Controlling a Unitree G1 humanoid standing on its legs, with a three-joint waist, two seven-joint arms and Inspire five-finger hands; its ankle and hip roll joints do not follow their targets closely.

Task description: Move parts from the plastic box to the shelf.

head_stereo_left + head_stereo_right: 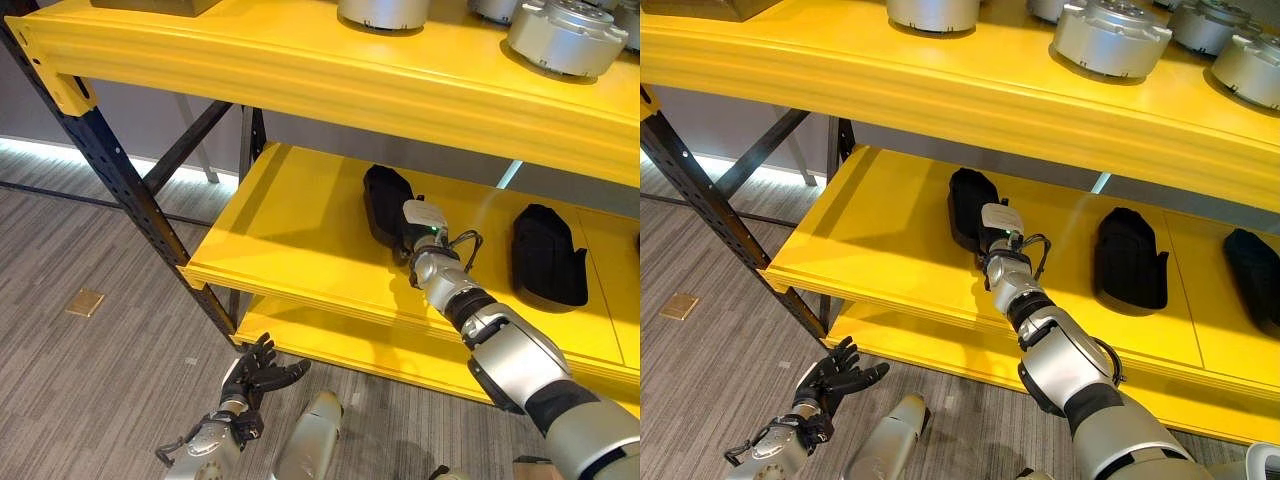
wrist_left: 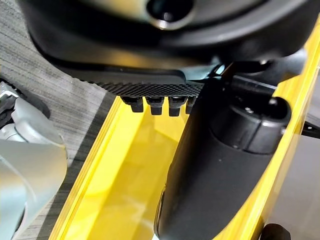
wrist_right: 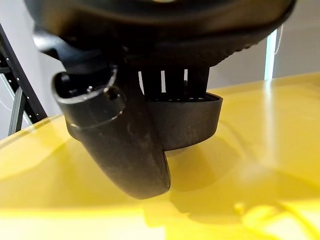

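My right hand [image 1: 398, 226] reaches over the middle yellow shelf [image 1: 290, 230] and is shut on a black moulded part [image 1: 378, 190] that is just above the shelf board. In the right wrist view the fingers [image 3: 175, 80] hook over the part's rim [image 3: 197, 120] and the thumb [image 3: 122, 150] presses its near side. My left hand [image 1: 262, 372] hangs low above the floor in front of the bottom shelf, fingers spread and holding nothing. Its thumb [image 2: 220, 170] shows against the yellow shelf edge.
Two more black parts [image 1: 1130, 258] [image 1: 1252, 270] lie to the right on the same shelf. Round silver parts [image 1: 565, 35] [image 1: 385, 12] stand on the top shelf. A dark blue upright [image 1: 110, 160] stands at the left. A brass plate [image 1: 84, 302] sits in the floor.
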